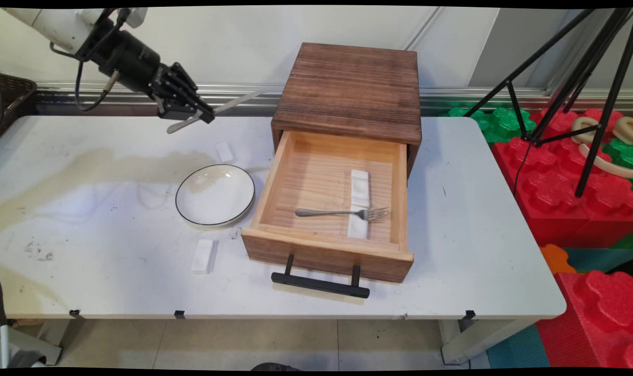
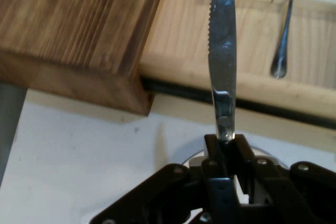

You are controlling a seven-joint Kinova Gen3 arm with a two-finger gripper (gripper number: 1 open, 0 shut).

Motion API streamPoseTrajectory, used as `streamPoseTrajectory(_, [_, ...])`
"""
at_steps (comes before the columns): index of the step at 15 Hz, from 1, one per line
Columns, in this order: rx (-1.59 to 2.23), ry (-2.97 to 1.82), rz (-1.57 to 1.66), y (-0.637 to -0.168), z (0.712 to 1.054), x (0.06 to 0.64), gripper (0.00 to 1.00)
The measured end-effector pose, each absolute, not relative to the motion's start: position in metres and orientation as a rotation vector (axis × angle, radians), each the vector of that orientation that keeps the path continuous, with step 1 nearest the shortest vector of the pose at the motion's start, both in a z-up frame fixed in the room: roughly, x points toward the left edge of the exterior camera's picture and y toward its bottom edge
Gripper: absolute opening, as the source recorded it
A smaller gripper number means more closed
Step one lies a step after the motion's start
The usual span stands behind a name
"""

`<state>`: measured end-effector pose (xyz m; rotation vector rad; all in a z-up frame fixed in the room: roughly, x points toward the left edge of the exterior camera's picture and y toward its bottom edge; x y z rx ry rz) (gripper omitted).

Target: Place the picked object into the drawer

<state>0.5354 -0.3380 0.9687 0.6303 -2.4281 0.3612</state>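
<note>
Nearest the main camera, at the table's point(image 1: 473, 271) front edge, sits the black bar handle point(image 1: 320, 283) of a pale wooden drawer point(image 1: 324, 256) that is pulled all the way out of its dark wooden cabinet point(image 1: 350, 91). Inside the drawer a long white rest point(image 1: 359, 201) lies front to back, and a metal fork point(image 1: 342, 212) lies crosswise over it, tines to the right on the rest, handle to the left.

Left of the drawer, just beside its side wall, is a white plate point(image 1: 215, 195) with a thin dark rim. One small white block point(image 1: 202, 256) lies in front of the plate and another point(image 1: 224, 152) behind it, both apart from the plate.

My gripper point(image 1: 188, 112) hangs in the air above the back left part of the table, behind the plate and well left of the cabinet. My fingers point(image 2: 242, 148) are pinched on a table knife point(image 2: 222, 61), gripping it along its length so that the blade points out toward the cabinet and the handle end sticks out the other way, lower. In my hand view the serrated blade rises straight up from between my fingertips, with the cabinet's corner to its left and the open drawer, fork and rest behind it and to its right. My arm's brownish shadow point(image 1: 102, 167) spreads across the tabletop left of the plate.
</note>
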Motion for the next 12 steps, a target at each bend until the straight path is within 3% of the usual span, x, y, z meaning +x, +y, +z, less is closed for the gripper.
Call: streamPoseTrajectory(12, [0.512, -2.380, 0.325, -0.363, 0.981, 0.441, 0.00])
